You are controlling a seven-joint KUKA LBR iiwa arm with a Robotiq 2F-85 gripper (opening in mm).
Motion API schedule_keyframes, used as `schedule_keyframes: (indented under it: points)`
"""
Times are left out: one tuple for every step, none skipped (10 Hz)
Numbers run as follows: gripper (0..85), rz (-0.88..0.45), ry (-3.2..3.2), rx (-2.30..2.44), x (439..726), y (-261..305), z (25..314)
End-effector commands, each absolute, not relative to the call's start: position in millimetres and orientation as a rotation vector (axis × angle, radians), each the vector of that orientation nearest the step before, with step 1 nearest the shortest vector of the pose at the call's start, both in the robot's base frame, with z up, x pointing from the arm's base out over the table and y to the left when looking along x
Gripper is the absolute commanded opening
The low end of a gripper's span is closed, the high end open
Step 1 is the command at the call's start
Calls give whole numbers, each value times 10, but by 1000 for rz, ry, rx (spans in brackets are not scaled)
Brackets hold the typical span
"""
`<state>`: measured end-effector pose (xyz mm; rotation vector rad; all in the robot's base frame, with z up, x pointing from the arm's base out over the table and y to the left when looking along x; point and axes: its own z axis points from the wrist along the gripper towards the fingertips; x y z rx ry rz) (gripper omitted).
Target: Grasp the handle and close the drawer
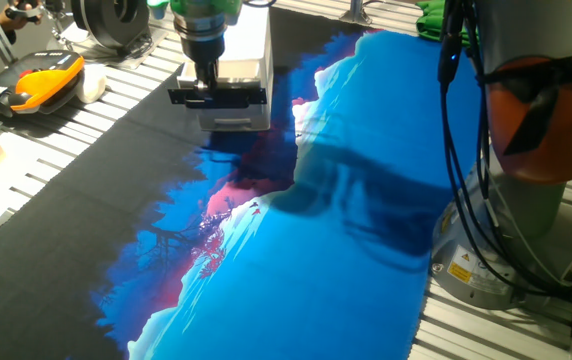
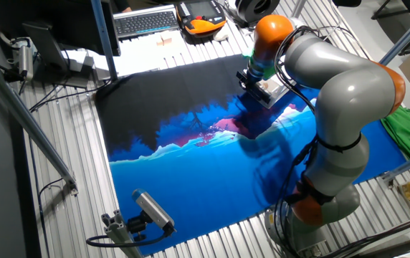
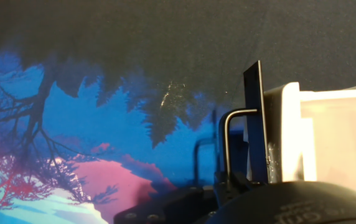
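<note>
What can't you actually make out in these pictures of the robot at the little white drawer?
- Whether the gripper is clamped on the handle: its fingertips are too small in one fixed view, and cut off by the bottom edge in the hand view.
- How far the drawer is open: the other fixed view has the arm in front.

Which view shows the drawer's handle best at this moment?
The hand view: the handle appears close up as a bent wire loop beside the drawer front. One fixed view shows only the black front bar under the gripper; the other fixed view has the arm hiding it.
</note>
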<state>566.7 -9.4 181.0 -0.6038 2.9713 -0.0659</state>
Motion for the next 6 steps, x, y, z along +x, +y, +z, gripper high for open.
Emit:
schedule_keyframes:
  points:
    - [0,-59,2968,-620,5669,-92,1808]
    - [0,-49,2965,-627,5666,-83,1805]
    - [0,-45,2961,-633,5661,-73,1800]
    - [0,-37,2958,-650,5663,-74,1808]
    - [0,-32,2956,-659,5665,-74,1815]
    - [0,-27,2954,-668,5669,-80,1828]
